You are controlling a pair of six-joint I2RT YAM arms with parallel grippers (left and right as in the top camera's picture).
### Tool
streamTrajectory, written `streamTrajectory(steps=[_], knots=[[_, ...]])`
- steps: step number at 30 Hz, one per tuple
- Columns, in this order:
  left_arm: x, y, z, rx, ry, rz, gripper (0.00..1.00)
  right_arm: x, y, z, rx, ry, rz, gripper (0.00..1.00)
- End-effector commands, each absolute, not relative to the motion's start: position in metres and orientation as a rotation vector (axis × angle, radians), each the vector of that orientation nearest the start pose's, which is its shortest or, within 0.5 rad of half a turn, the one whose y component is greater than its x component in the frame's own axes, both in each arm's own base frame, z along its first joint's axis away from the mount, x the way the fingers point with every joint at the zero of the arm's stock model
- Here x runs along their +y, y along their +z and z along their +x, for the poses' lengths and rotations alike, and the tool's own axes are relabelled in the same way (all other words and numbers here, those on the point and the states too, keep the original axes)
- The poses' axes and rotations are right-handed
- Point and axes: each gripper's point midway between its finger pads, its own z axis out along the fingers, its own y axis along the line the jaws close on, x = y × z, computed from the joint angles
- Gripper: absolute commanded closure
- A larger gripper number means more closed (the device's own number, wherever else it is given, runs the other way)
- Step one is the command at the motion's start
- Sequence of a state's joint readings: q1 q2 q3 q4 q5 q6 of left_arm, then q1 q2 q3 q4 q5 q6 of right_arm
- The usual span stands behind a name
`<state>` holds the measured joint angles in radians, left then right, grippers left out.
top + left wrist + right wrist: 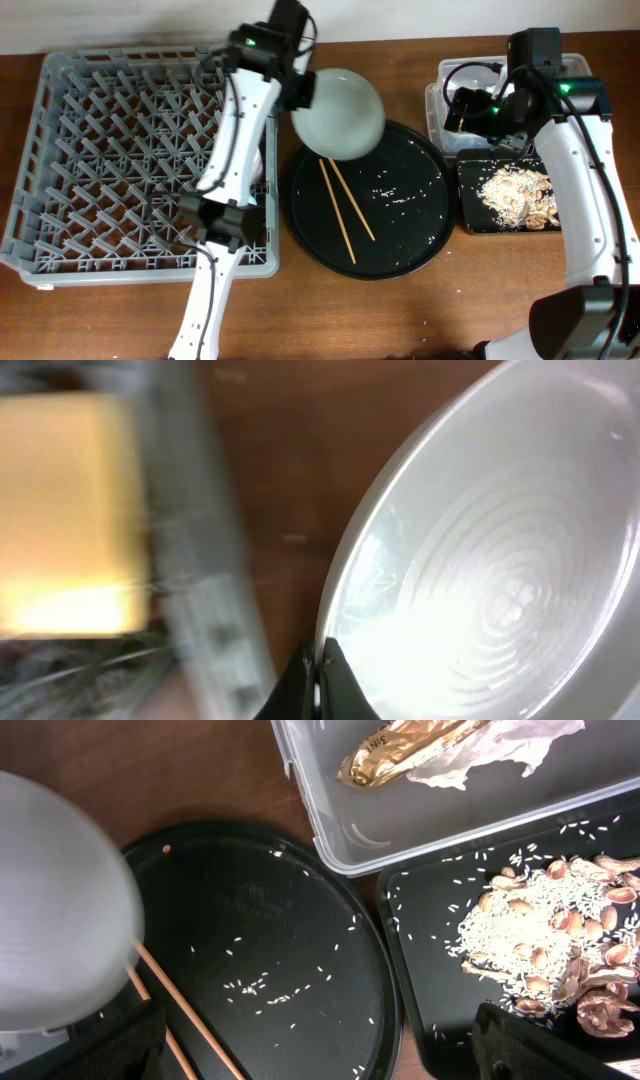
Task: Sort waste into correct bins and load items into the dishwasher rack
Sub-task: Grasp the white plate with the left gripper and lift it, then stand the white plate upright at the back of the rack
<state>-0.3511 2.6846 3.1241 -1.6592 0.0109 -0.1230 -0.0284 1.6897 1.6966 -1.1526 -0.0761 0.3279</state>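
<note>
Nearest on the brown bench (400, 320), at centre: large round tray (410, 255), black, speckled with stray rice grains. On its left half, the two chopsticks (345, 212), far tips close together at the left, near tips spread toward the right. To the left, filling that side from near to far: grey rack (110, 150), pegs upright, left arm stretched along its right edge. Through the left wrist camera, past the rack wall, a yellow shape (70, 520), too blurred to name. Right of the round tray and just beside it: shallow black tray (472, 218), holding a heap of food scraps (515, 190), white rice mixed with brown nut-like pieces, loose grains scattered around. Farther back, over the far-left rim of the round tray: pale plate (345, 115), covering the far tips of the chopsticks, nipped at its left rim by the left pincer (318, 685), clamped tight on the edge; lifted clear of the tray. Farthest on the right: clear tub (438, 105), set against the far side of the shallow black tray, containing the gold wrapper (400, 748) and the crumpled white paper (495, 750), touching each other. Above where tub and shallow black tray meet: right pincer (320, 1052), spread wide, gripping nothing.
</note>
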Motion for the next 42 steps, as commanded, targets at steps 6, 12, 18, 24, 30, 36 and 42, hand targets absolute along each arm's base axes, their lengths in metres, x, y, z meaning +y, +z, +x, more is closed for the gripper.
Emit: streamTrajectory(steps=[6,12,18,24,30,36,42], knots=[[-0.017,0.305,0.509,2.436,0.365,-0.108,1.0,-0.002,0.219,0.399,2.672,0.177,0.462,0.01],[0.068,0.339,0.494,2.207,0.897,-0.46,1.0,-0.002,0.219,0.399,2.672,0.177,0.462,0.02],[0.078,0.311,0.499,2.189,1.028,-0.557,1.0,-0.002,0.219,0.399,2.672,0.176,0.462,0.02],[0.06,0.244,0.527,2.271,1.088,-0.472,1.0,-0.002,0.219,0.399,2.672,0.177,0.462,0.02],[0.044,0.2,0.533,2.33,1.108,-0.403,1.0,-0.002,0.219,0.399,2.672,0.177,0.462,0.01],[0.016,0.18,0.543,2.458,0.825,-0.371,0.42,-0.002,0.219,0.399,2.672,0.176,0.462,0.02],[-0.119,0.222,0.527,2.629,-0.113,0.133,0.34,-0.002,0.219,0.399,2.672,0.177,0.462,0.02]])
